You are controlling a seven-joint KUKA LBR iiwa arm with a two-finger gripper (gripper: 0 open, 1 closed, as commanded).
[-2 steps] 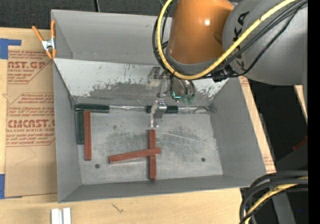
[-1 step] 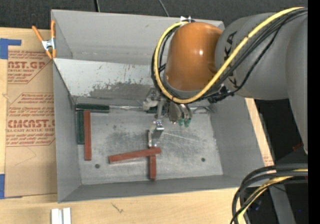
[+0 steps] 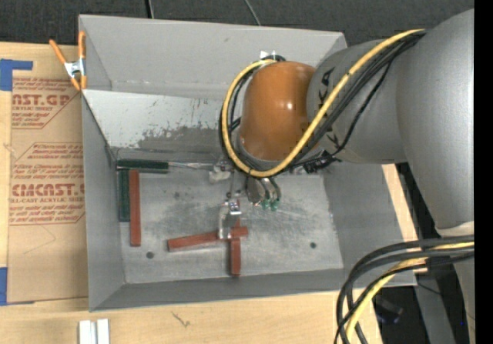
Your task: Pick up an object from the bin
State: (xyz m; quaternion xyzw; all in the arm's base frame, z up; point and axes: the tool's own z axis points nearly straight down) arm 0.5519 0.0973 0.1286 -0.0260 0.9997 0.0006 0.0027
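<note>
— Red stick point(image 3: 192, 242) under the tool, then: placed where?
— Lay flat on the floor of the bin point(image 3: 96, 219), near the front edge, about midway along it. Ran left to right and touched, at the right end, a shorter red stick point(image 3: 235, 258) set crosswise and pointing at the front edge.
— And further left?
— Began at the left wall with a dark green strip point(image 3: 123, 196), lengthwise along that wall. Then came to a brown-red stick point(image 3: 135, 212) just beside it and parallel. Kept well apart from the pair in the middle.
— Gripper point(image 3: 229, 221)?
— Hung low, right over the junction of the two red sticks, at or close to floor level by the look of it. Could not tell whether open or closed, with so much hidden beneath the orange wrist cover point(image 3: 269, 111) and its cables to the right.
— Which step, by that reckoning?
— Judged it as the end of the descent onto the target, just ahead of closing or at it. Saw nothing lifted off the floor.
— Next move?
— Would have called for closing across the narrow width of one stick, not both, then rising straight up. Risked catching the crosswise stick as well, or tipping the long one, gripped so near its end.
</note>
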